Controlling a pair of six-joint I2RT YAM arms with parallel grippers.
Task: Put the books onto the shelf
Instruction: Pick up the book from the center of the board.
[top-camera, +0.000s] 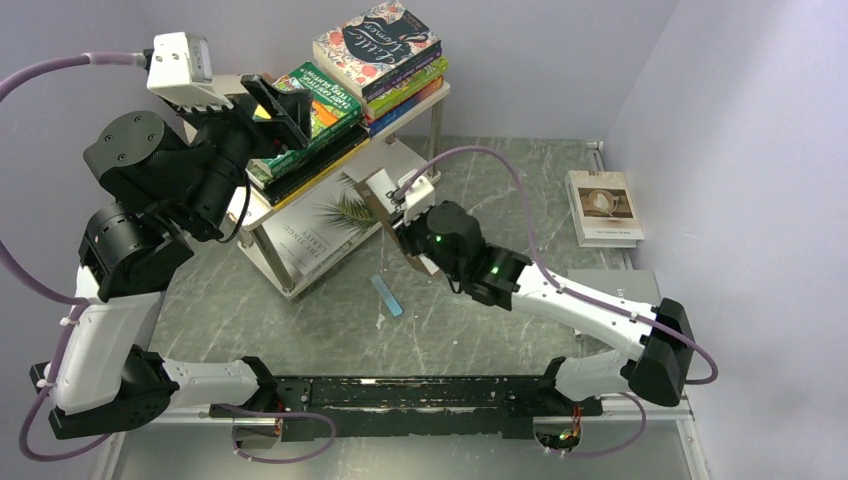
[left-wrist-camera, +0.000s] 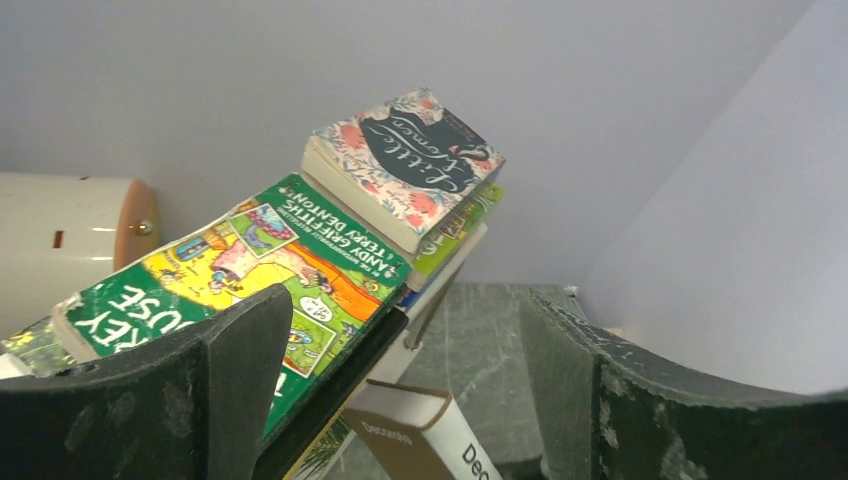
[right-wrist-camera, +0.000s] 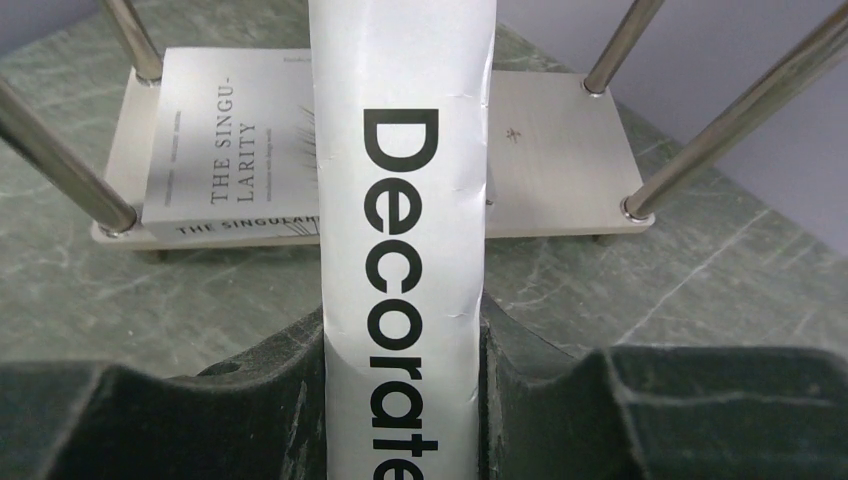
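The right claw (top-camera: 392, 215), mid-frame, clamps the Decorate book (right-wrist-camera: 405, 150), which could snag a shelf post (right-wrist-camera: 700, 130) going in; the left claw (top-camera: 272, 108), upper left, gapes empty.

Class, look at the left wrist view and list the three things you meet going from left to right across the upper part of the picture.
white cylinder with peach end → green Andy Griffiths book → floral Little Women book

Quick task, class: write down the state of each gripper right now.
Left gripper: open, holding nothing.
Right gripper: shut on the white Decorate book.
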